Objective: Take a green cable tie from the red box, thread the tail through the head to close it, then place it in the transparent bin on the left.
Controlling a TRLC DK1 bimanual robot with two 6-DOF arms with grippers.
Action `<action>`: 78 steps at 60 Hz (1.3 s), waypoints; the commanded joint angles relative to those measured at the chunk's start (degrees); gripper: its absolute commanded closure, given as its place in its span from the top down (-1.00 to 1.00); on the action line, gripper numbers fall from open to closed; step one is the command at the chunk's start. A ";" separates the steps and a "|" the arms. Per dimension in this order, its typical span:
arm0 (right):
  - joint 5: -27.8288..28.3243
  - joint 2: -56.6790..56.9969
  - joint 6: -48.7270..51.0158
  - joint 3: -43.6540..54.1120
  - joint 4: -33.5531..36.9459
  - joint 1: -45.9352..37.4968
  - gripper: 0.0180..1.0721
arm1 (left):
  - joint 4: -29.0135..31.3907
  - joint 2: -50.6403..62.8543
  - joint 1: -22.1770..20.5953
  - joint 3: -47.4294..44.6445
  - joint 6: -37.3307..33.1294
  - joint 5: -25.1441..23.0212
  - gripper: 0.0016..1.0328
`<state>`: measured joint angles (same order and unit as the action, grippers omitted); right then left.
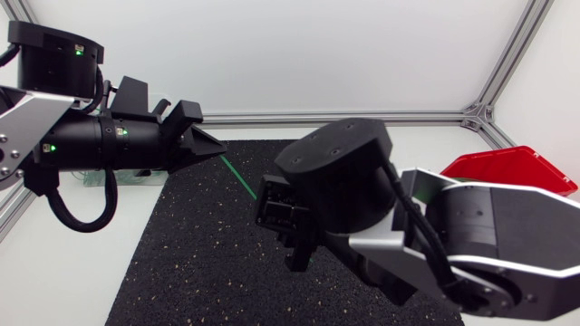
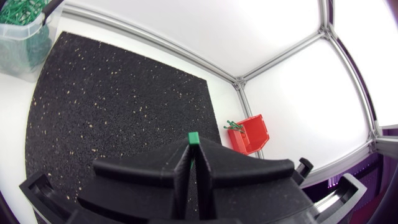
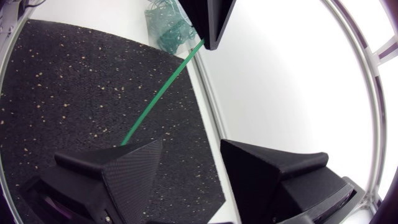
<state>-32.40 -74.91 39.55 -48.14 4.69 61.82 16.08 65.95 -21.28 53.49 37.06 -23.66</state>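
A straight green cable tie (image 1: pixel 240 177) hangs over the black mat between my two grippers. My left gripper (image 1: pixel 214 145) is shut on one end of it. In the left wrist view a small green tip (image 2: pixel 193 138) sticks out between the closed fingers (image 2: pixel 208 163). In the right wrist view the tie (image 3: pixel 161 90) slants from the left gripper (image 3: pixel 211 25) down to one finger (image 3: pixel 127 165) of my right gripper (image 3: pixel 189 149). That gripper is open, and the tie's lower end lies by the outer side of that finger. The red box (image 1: pixel 507 167) sits at the far right. The transparent bin (image 2: pixel 22 37) stands at the mat's left.
A black speckled mat (image 1: pixel 199 263) covers the middle of the white table. Aluminium frame rails (image 1: pixel 362 116) run along the back and right edges. The bin (image 3: pixel 171 28) holds several green ties. A few ties poke out of the red box (image 2: pixel 249 134).
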 commanded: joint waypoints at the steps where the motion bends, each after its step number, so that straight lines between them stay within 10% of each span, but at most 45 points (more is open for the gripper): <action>1: 5.16 0.56 -6.15 -3.72 5.42 -2.50 0.37 | -1.22 -1.18 0.89 -1.90 -4.80 -1.21 -0.93; 19: 39.35 -3.57 -13.36 -16.90 27.04 -13.66 0.41 | -8.25 -7.68 0.36 -8.41 -10.78 -9.83 -0.93; 43: 68.09 -12.45 -9.58 -25.95 39.52 -21.04 0.12 | -10.89 -12.16 -3.95 -11.48 -17.46 -14.75 -0.93; 78: 75.47 -14.56 -3.34 -29.20 43.92 -22.89 -0.89 | -10.89 -12.16 -3.95 -12.01 -21.33 -19.76 -0.93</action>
<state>42.28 -88.36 34.37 -75.79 47.20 39.48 5.58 54.30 -24.93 42.68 17.39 -42.30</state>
